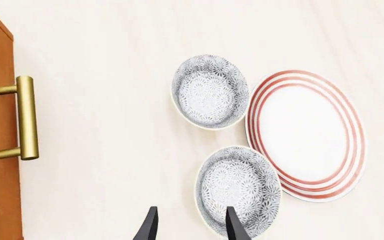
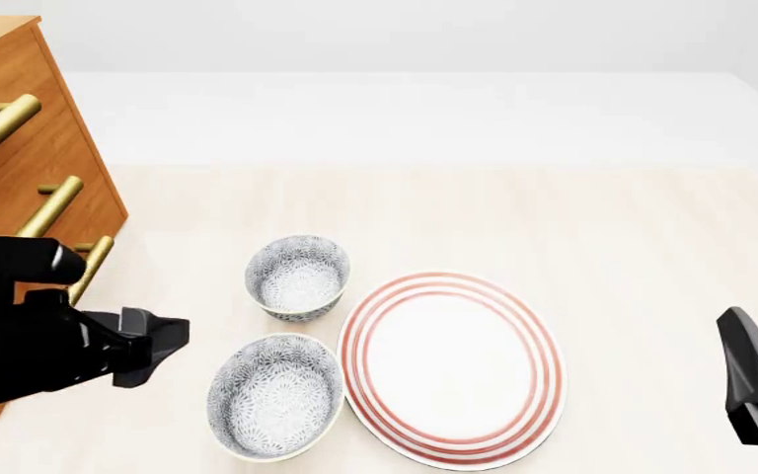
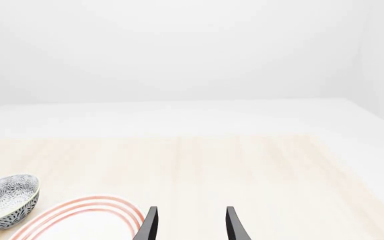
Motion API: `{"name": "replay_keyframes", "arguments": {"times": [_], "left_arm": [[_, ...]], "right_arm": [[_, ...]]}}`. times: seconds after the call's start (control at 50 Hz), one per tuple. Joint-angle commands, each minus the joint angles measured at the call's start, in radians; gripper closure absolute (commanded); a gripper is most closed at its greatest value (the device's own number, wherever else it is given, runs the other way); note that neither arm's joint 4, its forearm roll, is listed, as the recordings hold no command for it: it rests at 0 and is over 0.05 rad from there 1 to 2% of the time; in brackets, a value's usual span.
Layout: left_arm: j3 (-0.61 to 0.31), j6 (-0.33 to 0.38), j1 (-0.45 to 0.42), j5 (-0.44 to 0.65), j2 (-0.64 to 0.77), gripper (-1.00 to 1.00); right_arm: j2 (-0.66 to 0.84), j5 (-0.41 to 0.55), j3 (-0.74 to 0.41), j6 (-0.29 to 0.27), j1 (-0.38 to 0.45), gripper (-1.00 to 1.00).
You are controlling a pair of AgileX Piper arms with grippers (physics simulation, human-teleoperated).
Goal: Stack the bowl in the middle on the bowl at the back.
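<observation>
Front view shows my left gripper [image 2: 155,346] spread at nine o'clock of the middle bowl [image 2: 276,395] — I fear it nudges the bowl.

The table [image 2: 590,227] was viewed by the front camera from above and behind. From the left wrist camera, both bowls and the plate [image 1: 305,134] were seen steeply from overhead, close in. The right wrist camera was aimed low and level across the table; the plate was shared by all views.
</observation>
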Motion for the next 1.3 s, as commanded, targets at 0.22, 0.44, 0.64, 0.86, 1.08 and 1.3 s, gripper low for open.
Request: {"name": "replay_keyframes", "arguments": {"times": [0.22,0.44,0.64,0.86,1.08,1.3], "left_arm": [[0.141,-0.249,-0.118,-0.115,0.047,-1.0],[0.234,-0.343,-0.176,-0.244,0.086,-1.0],[0.283,-0.393,-0.216,-0.362,0.159,-1.0],[0.314,-0.447,-0.225,-0.528,0.278,-1.0],[0.333,-0.455,-0.201,-0.68,0.415,-1.0],[0.323,-0.436,-0.166,-0.775,0.53,-1.0]], "right_arm": [[0.005,-0.003,0.0,-0.003,-0.001,-1.0],[0.004,0.0,0.0,-0.005,-0.002,-1.0],[0.001,0.003,0.001,-0.003,-0.002,-1.0],[0.007,-0.002,0.0,-0.001,-0.004,-1.0],[0.01,-0.005,0.001,0.002,-0.003,-1.0],[0.009,-0.006,0.002,0.004,-0.003,-1.0]]}}
